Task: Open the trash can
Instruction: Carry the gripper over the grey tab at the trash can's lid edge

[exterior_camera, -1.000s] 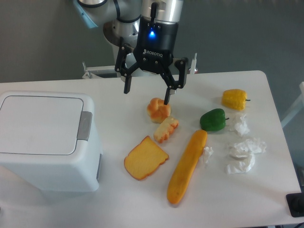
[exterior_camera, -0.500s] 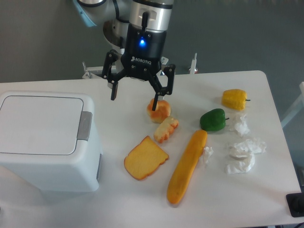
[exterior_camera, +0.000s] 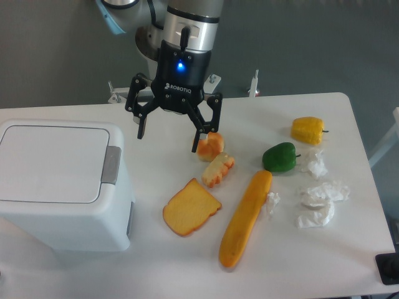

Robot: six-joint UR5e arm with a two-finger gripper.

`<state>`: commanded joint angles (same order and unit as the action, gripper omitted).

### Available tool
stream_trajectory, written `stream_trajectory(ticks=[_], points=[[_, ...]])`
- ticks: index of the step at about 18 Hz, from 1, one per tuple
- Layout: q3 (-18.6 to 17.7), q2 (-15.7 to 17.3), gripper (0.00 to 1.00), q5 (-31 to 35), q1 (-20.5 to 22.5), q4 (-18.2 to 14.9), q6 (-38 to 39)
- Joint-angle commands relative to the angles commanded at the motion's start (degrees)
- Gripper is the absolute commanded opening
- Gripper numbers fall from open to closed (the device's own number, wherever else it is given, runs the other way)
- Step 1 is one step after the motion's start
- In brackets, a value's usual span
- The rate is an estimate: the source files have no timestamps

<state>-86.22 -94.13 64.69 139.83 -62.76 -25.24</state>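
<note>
The trash can (exterior_camera: 59,184) is a large white boxy bin at the left of the table, its flat lid down and a grey push latch (exterior_camera: 111,166) on its right edge. My gripper (exterior_camera: 168,142) hangs open above the table, to the right of the bin's far corner. Nothing is between its fingers. Its right fingertip (exterior_camera: 196,144) sits just left of an orange toy pastry (exterior_camera: 211,146).
Toy foods lie right of the bin: a bread slice (exterior_camera: 190,207), a small pastry piece (exterior_camera: 218,169), a long baguette (exterior_camera: 245,217), a green pepper (exterior_camera: 279,157) and a yellow pepper (exterior_camera: 308,129). Crumpled white paper (exterior_camera: 319,204) sits at the right.
My gripper has moved left toward the trash can, staying open. Nothing on the table has shifted.
</note>
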Motion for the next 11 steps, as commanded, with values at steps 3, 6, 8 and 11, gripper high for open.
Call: stream_trajectory(ticks=[3, 6, 8, 11], points=[[0.2, -0.8, 1.00, 0.0, -0.4, 1.2, 1.1], [0.2, -1.1, 1.00, 0.1, -1.0, 1.3, 1.1], [0.3, -1.6, 1.00, 0.1, -1.0, 1.3, 2.3], [0.2, -2.0, 1.00, 0.0, -1.4, 1.4, 3.0]])
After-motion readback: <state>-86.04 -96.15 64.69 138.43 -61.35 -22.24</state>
